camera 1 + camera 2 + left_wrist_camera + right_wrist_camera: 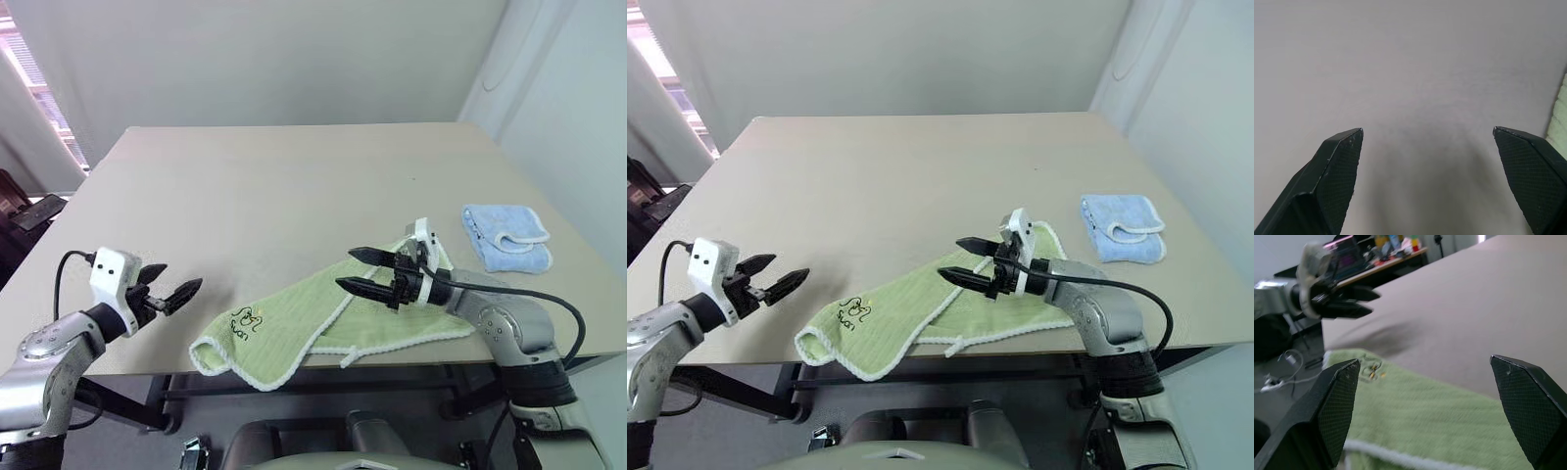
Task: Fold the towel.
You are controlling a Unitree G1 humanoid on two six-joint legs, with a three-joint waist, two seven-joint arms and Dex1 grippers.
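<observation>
The right gripper (364,270) hangs just above the towel (323,318) with its jaws spread wide and nothing between them, pointing across toward the robot's left. The left gripper (168,290) stands off the towel's left end over bare worktop (274,186), its jaws also wide and empty; its wrist view looks down on plain surface with a sliver of green at the edge.

By my reading the fold is only partly made and neither arm has hold of the cloth, so the step in hand is lining up for a grasp. The next move probably calls for each gripper to come down on a corner or hem, the left toward the bunched end at about 7 o'clock of the worktop, the right onto the upper layer beneath it, pinching the edge without dragging the whole cloth toward the rim.

The towel lies along the near edge of the worktop, around 6 o'clock, stretched slantwise from 8 o'clock up toward 3 o'clock. It is light green terry with white stitched edging and a small dark embroidered logo (249,318) near its left end. One layer overlaps another, the white hem crossing the middle as a diagonal, and the left end is rumpled and curls at the worktop's rim. A short white loop sticks out of the near hem.

A small blue cloth (506,237) lies folded at 3 o'clock, well apart.
</observation>
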